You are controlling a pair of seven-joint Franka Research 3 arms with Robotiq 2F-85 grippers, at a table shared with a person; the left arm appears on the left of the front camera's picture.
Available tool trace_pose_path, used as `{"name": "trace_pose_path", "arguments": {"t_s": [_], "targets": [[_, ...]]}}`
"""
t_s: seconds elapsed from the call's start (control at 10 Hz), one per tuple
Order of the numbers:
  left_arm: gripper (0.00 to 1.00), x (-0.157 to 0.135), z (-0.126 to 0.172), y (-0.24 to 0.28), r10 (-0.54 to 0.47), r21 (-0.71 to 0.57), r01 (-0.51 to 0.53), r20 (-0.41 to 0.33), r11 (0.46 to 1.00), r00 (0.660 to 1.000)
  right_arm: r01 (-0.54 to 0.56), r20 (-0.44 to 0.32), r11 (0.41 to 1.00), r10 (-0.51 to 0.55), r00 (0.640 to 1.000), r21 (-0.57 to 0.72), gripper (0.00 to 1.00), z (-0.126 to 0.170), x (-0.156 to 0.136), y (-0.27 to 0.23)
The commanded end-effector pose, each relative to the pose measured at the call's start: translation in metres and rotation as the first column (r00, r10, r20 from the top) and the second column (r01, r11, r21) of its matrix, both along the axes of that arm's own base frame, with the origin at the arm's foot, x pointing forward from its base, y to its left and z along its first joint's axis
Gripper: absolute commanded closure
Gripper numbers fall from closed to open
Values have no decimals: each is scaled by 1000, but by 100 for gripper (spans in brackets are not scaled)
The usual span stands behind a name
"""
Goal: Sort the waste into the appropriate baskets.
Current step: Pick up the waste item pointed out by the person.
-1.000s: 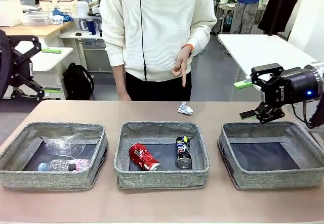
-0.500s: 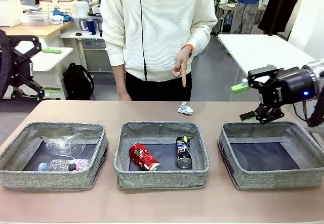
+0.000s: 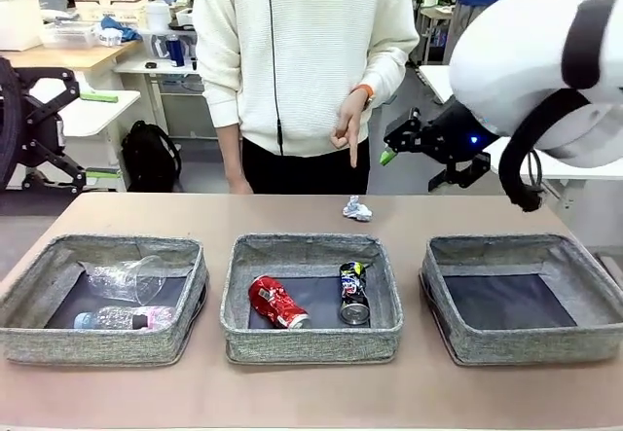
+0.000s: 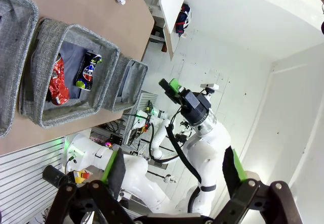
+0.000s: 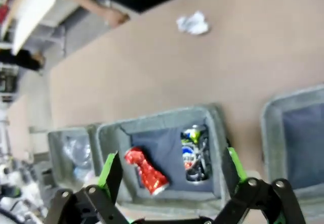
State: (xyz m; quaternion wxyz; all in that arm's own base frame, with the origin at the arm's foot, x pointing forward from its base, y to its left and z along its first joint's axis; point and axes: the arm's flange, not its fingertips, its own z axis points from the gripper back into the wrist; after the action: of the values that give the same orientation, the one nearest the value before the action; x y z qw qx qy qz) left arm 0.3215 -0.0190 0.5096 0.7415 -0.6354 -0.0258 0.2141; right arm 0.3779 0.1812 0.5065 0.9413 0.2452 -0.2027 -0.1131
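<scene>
Right pincer [image 3: 409,144], jaws wide and empty, hangs high above the worktop [image 3: 292,212] with the paper wad [image 3: 356,208] below it, likely poised to descend.

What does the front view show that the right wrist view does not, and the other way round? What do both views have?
Front view, not the wrist view: the bottle lying in the left basket, which is too blurred from the wrist, and the right gripper seen from the side on its white arm. Right wrist view, not the front: a look down between that gripper's open jaws. Both: the paper wad on the bare table, the red can and blue can in the middle basket, and the right basket.
</scene>
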Motion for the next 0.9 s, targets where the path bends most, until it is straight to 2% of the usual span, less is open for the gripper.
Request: {"name": "trace_pose_path", "arguments": {"t_s": [0.0,0.1,0.2,0.3,0.4,0.5,0.6,0.7,0.8], "targets": [[0,0,3,-1,10,-17,-10,-1,1000,1000,-82,-52,988,89,995,129,0,-5,-7,-22],[0,0,3,-1,10,-17,-10,-1,1000,1000,0,0,1000,0,1000,0,0,0,0,0],[0,0,3,-1,10,-17,-10,-1,1000,1000,-103,8,992,104,995,-73,0,-5,26,6],[0,0,3,-1,10,-17,-10,-1,1000,1000,-140,12,990,140,990,-27,0,-17,59,0],[0,0,3,-1,10,-17,-10,-1,1000,1000,-156,66,985,160,985,-70,0,-34,91,2],[0,0,3,-1,10,-17,-10,-1,1000,1000,-322,102,931,342,934,-171,0,-54,119,6],[0,0,3,-1,10,-17,-10,-1,1000,1000,-468,70,872,481,874,-143,0,-76,140,7],[0,0,3,-1,10,-17,-10,-1,1000,1000,-630,55,773,634,772,-72,0,-98,158,8],[0,0,3,-1,10,-17,-10,-1,1000,1000,-642,-22,767,641,767,5,0,-105,163,21]]}}
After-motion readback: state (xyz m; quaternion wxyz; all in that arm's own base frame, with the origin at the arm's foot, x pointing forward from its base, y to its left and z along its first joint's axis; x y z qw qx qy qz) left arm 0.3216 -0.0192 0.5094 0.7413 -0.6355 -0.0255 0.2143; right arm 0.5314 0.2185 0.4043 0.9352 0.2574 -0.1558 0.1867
